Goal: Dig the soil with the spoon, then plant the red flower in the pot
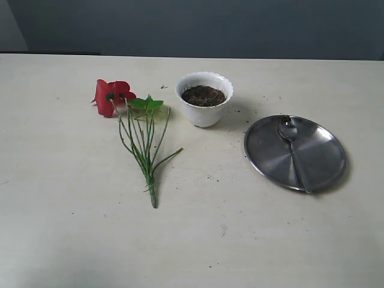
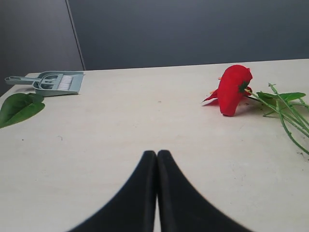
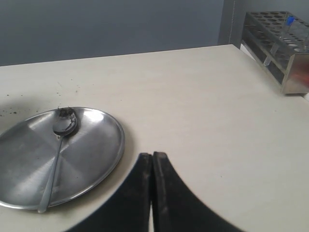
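On the pale table (image 1: 60,228), a small white scalloped pot (image 1: 204,113) holds dark crumbly soil (image 1: 203,95); the slim steel spoon (image 1: 294,153) lies on a round steel plate (image 1: 327,157), the red artificial flower (image 1: 113,96) flat nearby. The left gripper (image 2: 157,154) and right gripper (image 3: 152,155) are closed, empty; digging and planting seem undone.

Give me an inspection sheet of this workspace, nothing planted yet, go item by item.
Surface: pale table, dark specks scattered on it.
Job's things: soil in the pot; flower lying flat beside it; spoon on the plate.
Clutter: dustpan, loose leaf, tube rack.
Grippers: left gripper shut, empty; right gripper shut, empty.
Cables: nothing seen.
Surroundings: dark grey wall.
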